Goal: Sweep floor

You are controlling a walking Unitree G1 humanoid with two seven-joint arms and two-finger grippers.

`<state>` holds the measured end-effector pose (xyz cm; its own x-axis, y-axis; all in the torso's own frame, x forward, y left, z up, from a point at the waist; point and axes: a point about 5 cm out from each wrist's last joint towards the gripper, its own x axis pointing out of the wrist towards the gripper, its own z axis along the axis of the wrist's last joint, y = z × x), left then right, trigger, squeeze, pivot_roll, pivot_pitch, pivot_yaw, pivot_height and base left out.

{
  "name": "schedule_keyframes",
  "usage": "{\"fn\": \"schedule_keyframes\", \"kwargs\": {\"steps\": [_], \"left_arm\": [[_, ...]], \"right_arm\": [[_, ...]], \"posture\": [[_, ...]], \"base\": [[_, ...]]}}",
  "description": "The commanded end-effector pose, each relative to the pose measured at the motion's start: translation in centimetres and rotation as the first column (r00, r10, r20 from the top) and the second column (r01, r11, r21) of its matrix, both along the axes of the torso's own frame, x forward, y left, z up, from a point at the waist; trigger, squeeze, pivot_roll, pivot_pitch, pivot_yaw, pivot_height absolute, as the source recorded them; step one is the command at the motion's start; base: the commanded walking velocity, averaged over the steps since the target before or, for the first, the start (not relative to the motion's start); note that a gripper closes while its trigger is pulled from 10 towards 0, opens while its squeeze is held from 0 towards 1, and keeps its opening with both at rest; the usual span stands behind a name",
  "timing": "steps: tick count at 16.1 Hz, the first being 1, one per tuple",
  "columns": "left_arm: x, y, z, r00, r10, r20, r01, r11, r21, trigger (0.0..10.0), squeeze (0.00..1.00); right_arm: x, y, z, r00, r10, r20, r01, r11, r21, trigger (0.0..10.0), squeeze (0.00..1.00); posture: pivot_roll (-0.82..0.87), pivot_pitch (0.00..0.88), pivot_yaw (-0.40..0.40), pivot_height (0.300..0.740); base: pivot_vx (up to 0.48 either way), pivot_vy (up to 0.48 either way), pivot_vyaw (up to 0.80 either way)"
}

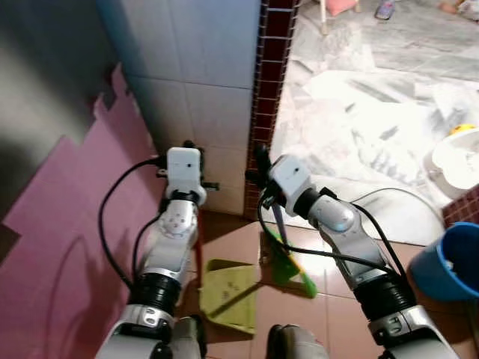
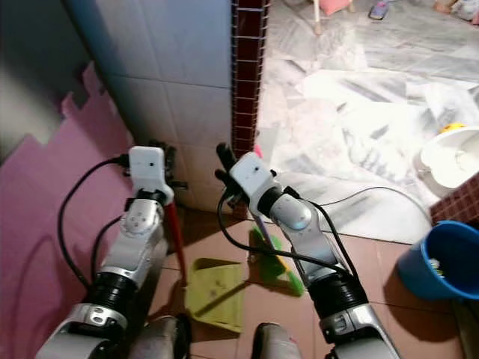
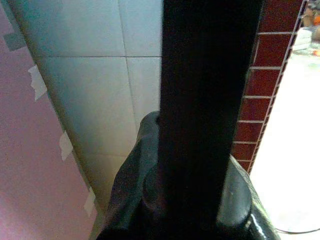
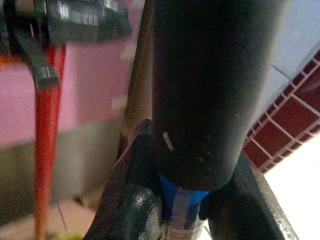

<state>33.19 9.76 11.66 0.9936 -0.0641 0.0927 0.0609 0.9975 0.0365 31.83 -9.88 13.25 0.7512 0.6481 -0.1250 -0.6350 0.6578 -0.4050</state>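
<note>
My left gripper (image 1: pixel 188 145) is shut on the top of a red dustpan handle (image 2: pixel 173 226), close to the tiled wall. The handle runs down to a yellow-green dustpan (image 1: pixel 232 295) lying on the terracotta floor between my arms. My right gripper (image 1: pixel 260 160) is shut on a broom's handle, which has a black cap (image 4: pixel 215 90) and a blue shaft (image 4: pixel 182 205). The broom's green bristles (image 1: pixel 289 266) rest on the floor just right of the dustpan, near the doorway. In the left wrist view a black handle (image 3: pixel 210 100) stands between the fingers (image 3: pixel 132 175).
A white tiled wall (image 1: pixel 202 90) and a dark red tiled door edge (image 1: pixel 269 82) stand directly ahead. Pink foam matting (image 1: pixel 60 247) leans at the left. A marble floor (image 1: pixel 359 112) lies beyond the doorway. At the right are a blue bucket (image 1: pixel 449 262), a white basin (image 1: pixel 458 161) and a cable (image 1: pixel 397 193).
</note>
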Motion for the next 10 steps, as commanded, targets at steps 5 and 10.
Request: {"fn": "schedule_keyframes", "kwargs": {"steps": [5,10], "left_arm": [[0.16,-0.7,0.73,0.999,-0.026,0.031,0.026,1.0,-0.002,10.0,0.0],[0.21,-0.5,0.8,0.999,-0.017,0.039,0.017,1.0,0.01,10.0,0.0]], "right_arm": [[0.82,-0.65,0.74,0.997,-0.024,0.07,0.034,0.989,-0.147,10.0,0.0],[1.12,-1.08,0.68,0.991,-0.091,0.095,0.1,0.991,-0.084,10.0,0.0]], "posture": [[-0.01,0.139,0.041,0.74],[0.0,0.137,0.041,0.74]], "base": [[0.0,-0.296,0.0],[0.0,-0.167,0.0]]}}
